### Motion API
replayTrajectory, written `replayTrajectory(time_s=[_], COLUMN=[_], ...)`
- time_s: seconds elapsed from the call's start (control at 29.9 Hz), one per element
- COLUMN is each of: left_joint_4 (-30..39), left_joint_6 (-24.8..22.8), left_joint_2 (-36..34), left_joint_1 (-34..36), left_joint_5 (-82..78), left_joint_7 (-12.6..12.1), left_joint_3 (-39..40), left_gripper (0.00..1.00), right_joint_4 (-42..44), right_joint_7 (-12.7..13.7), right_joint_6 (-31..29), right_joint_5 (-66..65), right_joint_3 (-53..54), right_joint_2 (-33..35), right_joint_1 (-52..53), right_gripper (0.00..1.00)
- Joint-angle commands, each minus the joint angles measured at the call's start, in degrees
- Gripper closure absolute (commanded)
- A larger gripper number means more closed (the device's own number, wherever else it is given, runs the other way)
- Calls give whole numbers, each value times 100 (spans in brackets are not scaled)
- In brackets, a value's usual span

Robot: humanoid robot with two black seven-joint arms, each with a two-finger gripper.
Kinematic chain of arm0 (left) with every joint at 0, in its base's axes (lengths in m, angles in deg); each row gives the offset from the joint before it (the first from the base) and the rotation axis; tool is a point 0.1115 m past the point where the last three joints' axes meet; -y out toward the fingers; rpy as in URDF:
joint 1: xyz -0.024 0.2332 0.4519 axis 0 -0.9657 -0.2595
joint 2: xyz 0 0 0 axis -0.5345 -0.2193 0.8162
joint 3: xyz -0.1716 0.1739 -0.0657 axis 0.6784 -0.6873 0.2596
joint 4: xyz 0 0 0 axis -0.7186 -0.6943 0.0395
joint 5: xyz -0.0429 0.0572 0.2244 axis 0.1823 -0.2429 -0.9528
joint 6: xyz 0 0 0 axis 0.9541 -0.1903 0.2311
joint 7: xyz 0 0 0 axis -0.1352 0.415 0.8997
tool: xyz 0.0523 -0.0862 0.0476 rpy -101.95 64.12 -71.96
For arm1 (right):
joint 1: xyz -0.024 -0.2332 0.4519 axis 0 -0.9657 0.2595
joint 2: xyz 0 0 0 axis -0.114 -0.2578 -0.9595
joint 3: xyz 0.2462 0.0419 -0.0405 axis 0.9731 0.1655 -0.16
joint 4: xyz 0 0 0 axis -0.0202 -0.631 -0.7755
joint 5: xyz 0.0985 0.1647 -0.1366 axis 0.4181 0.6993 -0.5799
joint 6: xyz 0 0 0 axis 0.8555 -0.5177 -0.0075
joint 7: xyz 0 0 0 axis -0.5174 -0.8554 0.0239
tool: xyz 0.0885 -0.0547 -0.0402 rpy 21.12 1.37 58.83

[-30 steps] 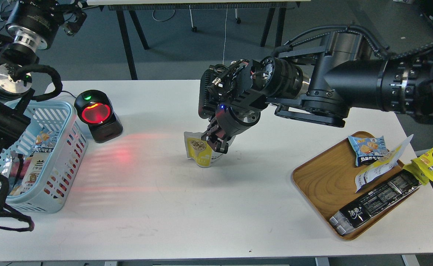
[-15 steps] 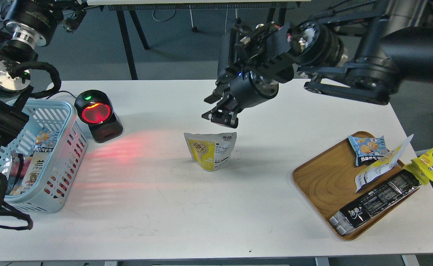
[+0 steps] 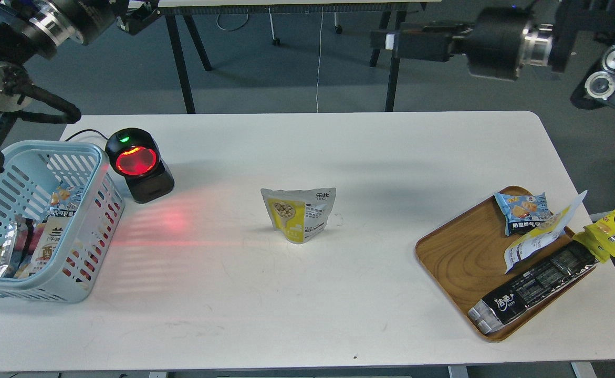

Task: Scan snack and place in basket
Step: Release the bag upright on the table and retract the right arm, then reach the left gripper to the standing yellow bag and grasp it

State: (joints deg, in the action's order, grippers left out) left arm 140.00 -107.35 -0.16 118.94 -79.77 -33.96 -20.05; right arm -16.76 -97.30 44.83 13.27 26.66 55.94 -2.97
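Observation:
The snack (image 3: 299, 214), a small pouch with a yellow front and silver-white top, stands upright and alone on the white table at its middle. The light blue slotted basket (image 3: 50, 148) stands at the table's left edge with several packets inside. My right gripper (image 3: 391, 42) is raised high above the far table edge, well away from the snack; its fingers cannot be told apart. My left gripper (image 3: 139, 13) is at the top left, above and behind the basket, dark and small; its state cannot be told.
A black barcode scanner (image 3: 139, 164) with a red lit window stands right of the basket and casts red light on the table. A wooden tray (image 3: 454, 257) at the right holds a light blue packet (image 3: 522, 210), a long black packet (image 3: 533, 286) and other pouches.
My right gripper let go of the snack, opened, rose and pulled back to the upper right. The snack stays standing on the table. My left arm shifted up and left.

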Motion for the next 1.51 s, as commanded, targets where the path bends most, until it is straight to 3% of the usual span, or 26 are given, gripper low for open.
replayTrajectory(time_s=[0.0,0.2,0.44,0.6,0.74,0.87,0.94,1.27,1.47], left_joint_4=[244,1315,2809,3522,3567,3558,3532,2732,2653], left_joint_6=[3,3,3,3,3,3,3,3,3], left_joint_2=[-15,-6,292,635,978,1049,1058,1207,1172], left_joint_1=[132,264,168,-8,-87,-333,-421,-703,-703], left_joint_5=[-738,-1361,-4189,-6150,-7994,-9525,-10053,-10225,-10225], left_joint_7=[6,-126,-135,-82,-65,356,427,445,506], left_joint_3=[30,-40,-84,-645,-1085,-1445,-1621,-1701,-1701], left_gripper=[0,3,7,9,9,9,9,11,44], right_joint_4=[49,566,2182,2931,2897,2757,2616,2211,2211], right_joint_7=[-1,-1,-1,-1,-1,-1,-1,-1,-1], right_joint_6=[46,-32,-550,-1034,-1271,-1342,-1342,-1333,-1342], right_joint_5=[798,2651,5075,6844,7294,7295,7286,7277,7268], right_joint_3=[288,324,342,412,824,1299,1431,1458,1449], right_joint_2=[208,218,-458,-776,-767,-776,-758,-705,-732], right_joint_1=[-472,-886,-1026,-1526,-2106,-2660,-2758,-2749,-2697], right_gripper=[2,2,2,2,2,1,1,1,1])
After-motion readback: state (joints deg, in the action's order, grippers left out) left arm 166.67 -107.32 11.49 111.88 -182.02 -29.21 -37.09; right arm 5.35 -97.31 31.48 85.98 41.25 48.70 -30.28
